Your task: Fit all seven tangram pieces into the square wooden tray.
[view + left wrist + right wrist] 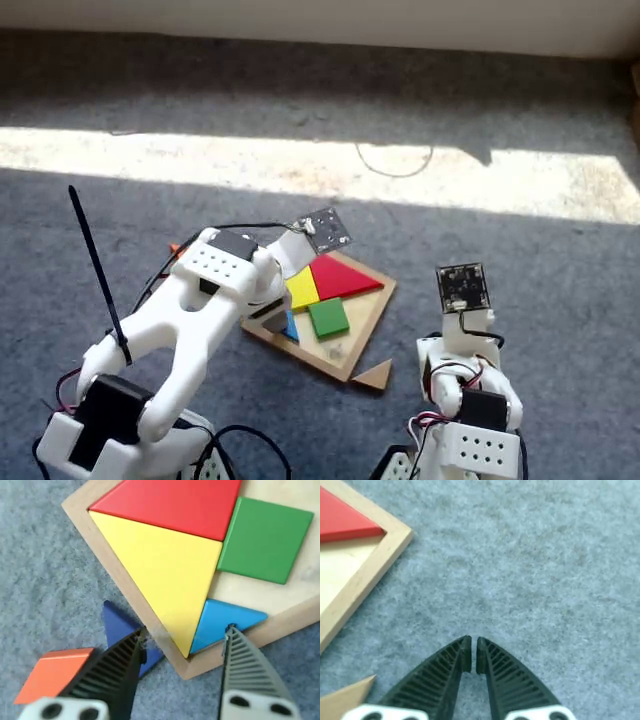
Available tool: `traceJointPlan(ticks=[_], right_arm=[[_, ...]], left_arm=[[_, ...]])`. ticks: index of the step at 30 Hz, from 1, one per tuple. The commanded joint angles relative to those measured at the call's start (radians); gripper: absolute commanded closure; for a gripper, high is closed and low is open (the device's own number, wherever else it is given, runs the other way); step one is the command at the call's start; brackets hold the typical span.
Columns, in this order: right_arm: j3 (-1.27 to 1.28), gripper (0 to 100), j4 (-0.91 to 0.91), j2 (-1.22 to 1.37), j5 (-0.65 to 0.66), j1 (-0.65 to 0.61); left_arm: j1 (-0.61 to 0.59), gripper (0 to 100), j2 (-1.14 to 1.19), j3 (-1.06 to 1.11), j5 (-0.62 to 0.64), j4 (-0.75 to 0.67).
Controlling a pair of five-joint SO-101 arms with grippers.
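Writing: a faint dark mark can just be made out on the bare wood inside the square wooden tray, but it is too small to be read.
Left pincer: it is spread wide with nothing held, and one corner of the tray is straddled by it.
Between its fingers: the light blue triangle and the tip of the yellow triangle are seen here, both seated in the tray.
Farther ahead of it: the red triangle and the green square are laid in the tray too.
Outside the rim: the dark blue piece is partly covered by one finger. The orange piece lies just beside that finger on the grey worktop.
Right pincer: it is shut tight on nothing and held over bare worktop.
Ahead of it, to one side: a tray corner is seen, well apart from the fingertips.
Near its base: the plain wooden triangle is cut off by the picture edge.
Hidden: from above, the tray's far corner is covered by the left arm, and only a sliver of the orange piece peeks out behind it.
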Motion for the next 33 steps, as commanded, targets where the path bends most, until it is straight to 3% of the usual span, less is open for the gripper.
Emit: traceJointPlan(ticks=[1,8,16,20,23,33], right_arm=[[0.022,96.4,-0.013,-0.012,0.011,0.012],[0.022,96.4,-0.018,-0.012,0.011,0.051],[0.022,96.4,-0.018,-0.013,0.011,0.053],[0.022,96.4,-0.018,-0.013,0.011,0.053],[0.022,96.4,-0.018,-0.013,0.011,0.053],[0.022,96.4,-0.018,-0.013,0.012,0.053]], left_arm=[[0.018,75,-0.104,-0.107,0.011,0.103],[0.160,75,-0.179,-0.133,0.244,0.083],[0.200,75,0.068,-0.142,0.425,-0.106],[0.208,75,0.171,-0.143,0.397,-0.120],[0.193,75,0.173,-0.143,0.342,-0.054],[0.021,75,0.031,-0.104,0.242,0.055]])
